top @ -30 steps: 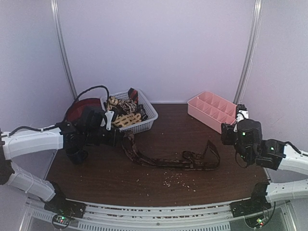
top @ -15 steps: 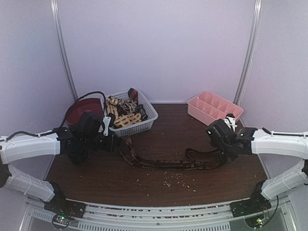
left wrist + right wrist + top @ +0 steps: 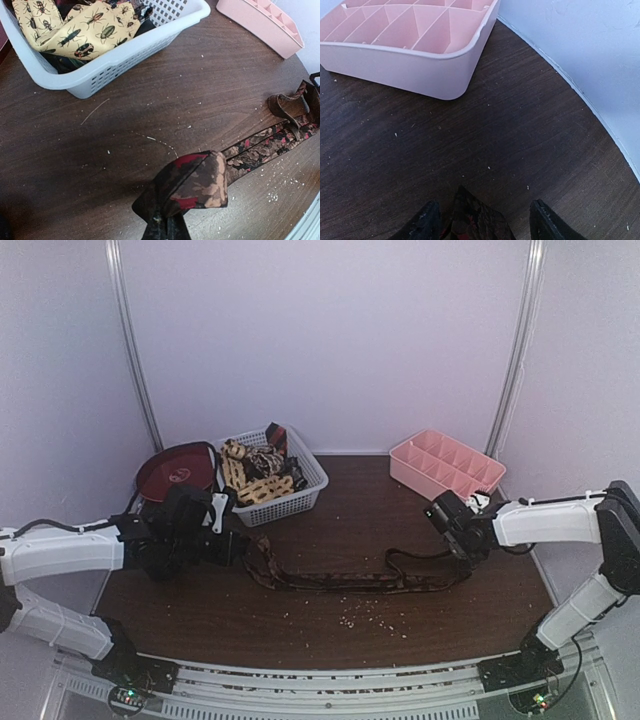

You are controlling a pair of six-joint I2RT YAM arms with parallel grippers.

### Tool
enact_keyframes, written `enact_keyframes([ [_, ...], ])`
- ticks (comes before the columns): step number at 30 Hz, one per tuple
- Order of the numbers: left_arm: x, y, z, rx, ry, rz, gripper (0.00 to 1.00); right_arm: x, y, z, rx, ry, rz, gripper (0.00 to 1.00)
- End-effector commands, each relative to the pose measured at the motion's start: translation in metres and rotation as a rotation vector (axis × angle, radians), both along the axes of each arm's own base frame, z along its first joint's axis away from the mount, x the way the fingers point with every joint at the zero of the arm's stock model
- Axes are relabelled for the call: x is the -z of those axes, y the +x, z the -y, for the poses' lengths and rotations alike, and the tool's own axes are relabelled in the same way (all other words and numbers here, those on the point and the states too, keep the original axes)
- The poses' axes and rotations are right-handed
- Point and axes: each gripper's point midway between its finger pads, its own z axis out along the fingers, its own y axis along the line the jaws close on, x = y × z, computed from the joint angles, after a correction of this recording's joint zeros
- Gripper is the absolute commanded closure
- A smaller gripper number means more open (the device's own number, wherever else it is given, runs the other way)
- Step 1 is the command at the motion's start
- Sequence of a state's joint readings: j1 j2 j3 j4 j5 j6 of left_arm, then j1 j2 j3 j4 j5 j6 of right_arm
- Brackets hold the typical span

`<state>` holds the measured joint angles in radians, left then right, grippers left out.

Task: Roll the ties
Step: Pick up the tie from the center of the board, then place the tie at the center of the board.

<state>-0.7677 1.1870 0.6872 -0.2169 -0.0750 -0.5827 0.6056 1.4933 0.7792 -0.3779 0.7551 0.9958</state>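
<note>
Tie on table, L fingers pinch end, R fingers spread

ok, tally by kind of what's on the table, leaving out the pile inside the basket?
Tie laid out on the table: 1
White lattice basket: 1
Pink divided tray: 1
Dark red round dish: 1
Total: 4

Brown table — white basket, pink organizer, red disc.
</note>
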Motion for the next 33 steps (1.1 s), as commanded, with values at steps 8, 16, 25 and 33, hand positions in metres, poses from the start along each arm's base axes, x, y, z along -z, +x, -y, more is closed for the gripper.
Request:
enact_keyframes([
  [8,-0.018,0.009,0.005,-0.015,-0.033,0.065,1.00,0.014,0.018,-0.006,-0.049,-0.010,-0.019,1.00],
  [16,-0.076,0.031,-0.021,-0.192,-0.003,0.173,1.00,-0.091,0.043,-0.031,-0.255,0.089,0.335,1.00],
  [25,0.006,0.005,-0.019,-0.183,-0.015,-0.042,1.00,-0.036,-0.018,0.069,0.017,0.179,0.449,1.00],
  [33,0.033,-0.006,-0.036,-0.242,0.025,-0.103,0.92,-0.017,-0.064,0.117,0.337,0.179,0.461,1.00],
])
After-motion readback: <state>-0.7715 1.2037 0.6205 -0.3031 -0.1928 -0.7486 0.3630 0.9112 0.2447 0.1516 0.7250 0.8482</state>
